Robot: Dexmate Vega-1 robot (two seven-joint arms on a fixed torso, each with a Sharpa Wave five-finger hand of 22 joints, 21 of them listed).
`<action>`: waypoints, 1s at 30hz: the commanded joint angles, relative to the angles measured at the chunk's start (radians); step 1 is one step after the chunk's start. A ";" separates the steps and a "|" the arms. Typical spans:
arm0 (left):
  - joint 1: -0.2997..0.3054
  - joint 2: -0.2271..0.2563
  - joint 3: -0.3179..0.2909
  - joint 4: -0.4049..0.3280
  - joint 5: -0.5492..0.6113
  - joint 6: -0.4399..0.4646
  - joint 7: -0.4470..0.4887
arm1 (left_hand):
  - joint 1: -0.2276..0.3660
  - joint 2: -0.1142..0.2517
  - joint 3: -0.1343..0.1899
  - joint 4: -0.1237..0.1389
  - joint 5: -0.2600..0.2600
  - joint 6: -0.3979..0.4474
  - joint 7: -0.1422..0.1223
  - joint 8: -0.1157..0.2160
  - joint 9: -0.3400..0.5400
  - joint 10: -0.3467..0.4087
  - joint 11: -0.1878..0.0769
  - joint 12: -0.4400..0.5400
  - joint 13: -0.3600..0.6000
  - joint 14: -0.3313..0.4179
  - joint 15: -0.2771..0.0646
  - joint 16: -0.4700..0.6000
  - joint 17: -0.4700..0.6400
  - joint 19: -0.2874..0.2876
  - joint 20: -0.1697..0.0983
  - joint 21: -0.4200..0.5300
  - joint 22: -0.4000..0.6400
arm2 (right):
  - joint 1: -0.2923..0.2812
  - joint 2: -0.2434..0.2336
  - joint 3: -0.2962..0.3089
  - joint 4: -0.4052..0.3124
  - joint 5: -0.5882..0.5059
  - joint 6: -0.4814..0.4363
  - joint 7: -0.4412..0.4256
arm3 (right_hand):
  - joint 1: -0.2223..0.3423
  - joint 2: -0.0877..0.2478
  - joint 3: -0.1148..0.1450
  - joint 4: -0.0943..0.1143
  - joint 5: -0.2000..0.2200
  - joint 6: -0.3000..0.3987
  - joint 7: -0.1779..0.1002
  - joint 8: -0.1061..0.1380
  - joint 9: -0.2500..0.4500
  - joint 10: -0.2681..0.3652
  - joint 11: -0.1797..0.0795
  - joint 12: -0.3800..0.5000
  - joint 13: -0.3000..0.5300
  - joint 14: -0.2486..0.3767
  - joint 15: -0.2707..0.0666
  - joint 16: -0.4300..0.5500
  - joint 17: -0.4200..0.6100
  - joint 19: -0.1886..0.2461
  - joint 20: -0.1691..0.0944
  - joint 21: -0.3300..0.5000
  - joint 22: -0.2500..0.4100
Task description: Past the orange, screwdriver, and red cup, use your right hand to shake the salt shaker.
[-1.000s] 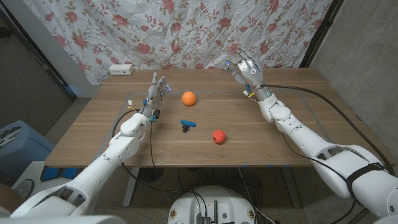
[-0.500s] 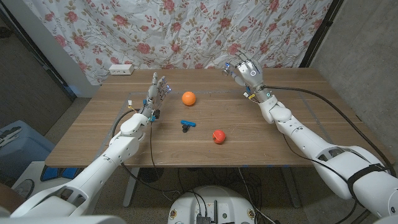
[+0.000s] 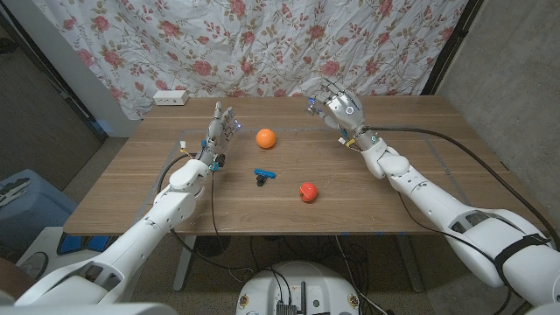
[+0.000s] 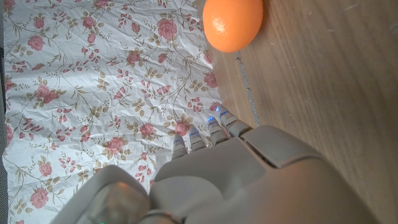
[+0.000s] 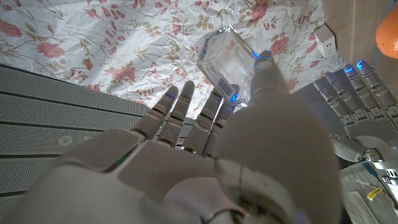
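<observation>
Above the table's far right, salt shaker [image 5: 225, 55] is gripped in right hand [image 3: 337, 107], lifted. Nearer: orange [image 3: 265, 137], screwdriver [image 3: 263, 175], red cup [image 3: 306, 191]. Left hand [image 3: 220, 131] upright, fingers extended, empty.

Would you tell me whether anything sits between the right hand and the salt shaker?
Nothing visible does: the right hand already holds the clear glass salt shaker at the table's far edge, beyond the orange.
</observation>
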 commanded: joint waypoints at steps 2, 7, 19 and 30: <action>0.000 0.000 0.000 0.000 0.000 0.000 0.000 | 0.000 0.101 -0.002 0.006 0.007 0.002 -0.007 0.005 0.006 0.000 -0.006 0.004 0.004 0.000 -0.105 0.005 0.006 0.003 -0.024 0.004 0.005 | -0.026 -0.017 -0.027 -0.025 0.000 0.031 0.000 | 0.051 0.067 0.012 -0.004 0.007 0.058 -0.035 0.008 0.016 -0.005 0.002 0.001 0.005 -0.006 -0.149 -0.003 0.004 0.001 -0.015 0.003 0.002; 0.000 0.000 0.000 0.000 0.000 0.000 0.000 | 0.000 0.101 -0.002 0.006 0.007 0.002 -0.007 0.004 0.006 -0.001 -0.008 0.004 0.004 -0.001 -0.106 0.005 0.006 0.003 -0.024 0.004 0.005 | -0.040 -0.021 -0.031 -0.035 0.001 0.042 0.000 | 0.052 0.066 0.012 -0.004 0.007 0.057 -0.035 0.008 0.016 -0.006 0.003 0.001 0.005 -0.007 -0.147 -0.001 0.005 0.000 -0.015 0.003 0.002; 0.000 0.000 0.000 -0.001 0.000 0.000 0.000 | 0.000 0.101 -0.002 0.006 0.007 0.002 -0.007 0.005 0.006 -0.001 -0.008 0.004 0.004 -0.001 -0.105 0.005 0.006 0.003 -0.024 0.004 0.005 | -0.052 -0.018 -0.038 -0.029 0.004 0.045 0.000 | 0.052 0.067 0.012 -0.002 0.007 0.057 -0.035 0.008 0.016 -0.007 0.003 0.001 0.005 -0.007 -0.144 -0.001 0.006 0.000 -0.016 0.003 0.002; 0.000 0.000 0.000 0.000 0.000 0.000 0.000 | 0.000 0.101 -0.002 0.006 0.007 0.001 -0.007 0.004 0.006 0.000 -0.010 0.004 0.004 0.000 -0.105 0.005 0.006 0.004 -0.024 0.005 0.005 | -0.026 -0.013 -0.038 -0.013 0.000 0.027 0.000 | 0.053 0.069 0.013 -0.002 0.008 0.056 -0.034 0.007 0.016 -0.009 0.003 0.001 0.005 -0.006 -0.145 0.001 0.008 0.001 -0.019 0.004 0.002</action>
